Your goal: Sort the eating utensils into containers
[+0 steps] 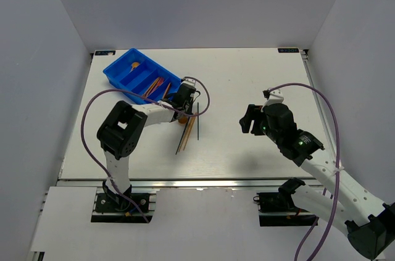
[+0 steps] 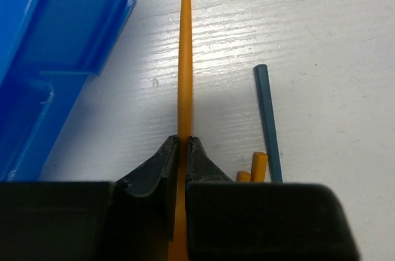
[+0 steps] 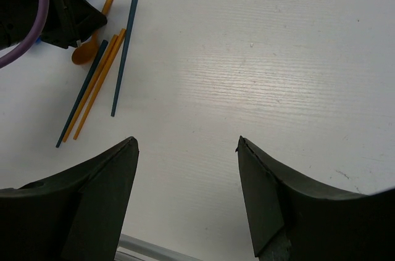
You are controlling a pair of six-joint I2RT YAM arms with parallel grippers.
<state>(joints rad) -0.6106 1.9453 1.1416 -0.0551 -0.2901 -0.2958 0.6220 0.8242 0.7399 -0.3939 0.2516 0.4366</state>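
Black fingertips of the left gripper [image 2: 183, 144] were pinched narrow on the thin handle of an orange spoon [image 2: 184, 57]. The spoon sat low at the white table [image 2: 321, 39], just beside the blue divided tray [image 2: 55, 33], with its tip pointing away. Two orange sticks [image 2: 258, 165] and a dark blue stick [image 2: 267, 119] lay just beside the fingers. Well apart, the right gripper [image 3: 186, 144] hung wide and empty over the table. So slim a hold on an edge-on handle looked liable to pivot or slip on lifting, which would drop the spoon outside any compartment. The long tip might also catch the tray wall.
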